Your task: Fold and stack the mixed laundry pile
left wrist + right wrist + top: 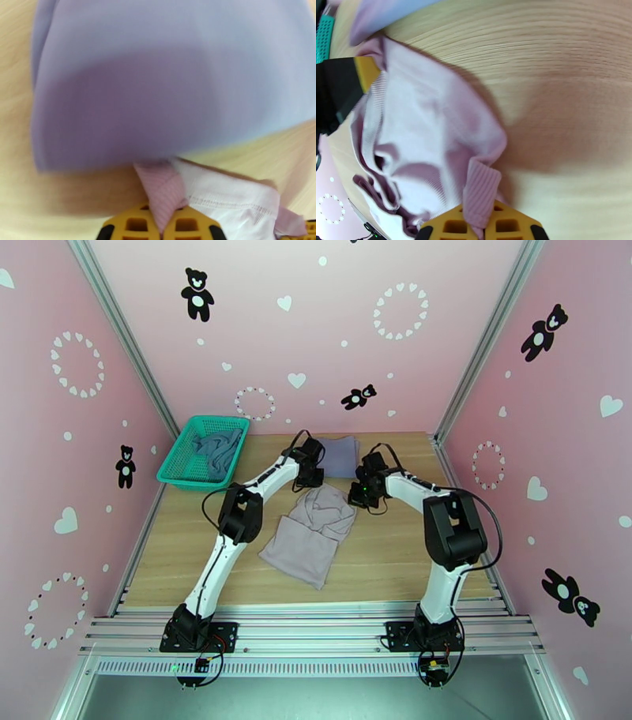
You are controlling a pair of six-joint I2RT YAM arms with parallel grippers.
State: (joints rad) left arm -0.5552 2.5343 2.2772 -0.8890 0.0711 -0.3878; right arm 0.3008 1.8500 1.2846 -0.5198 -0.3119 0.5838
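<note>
The pale mauve-grey garment (304, 544) lies crumpled in the middle of the table, with both grippers at its far edge. My left gripper (310, 481) is shut on a ribbed corner of the mauve garment (164, 193), yellow fingertips (134, 227) pinching it. My right gripper (357, 494) is likewise shut on a ribbed edge of the mauve garment (482, 189). A folded grey-lavender garment (341, 455) lies flat just behind them, blurred in the left wrist view (158, 79). The grey-blue top (217, 447) sits bunched in the basket.
The green mesh basket (178, 469) stands at the back left corner of the wooden table (395, 556). Pink walls close in the back and both sides. A metal rail runs along the near edge by the arm bases.
</note>
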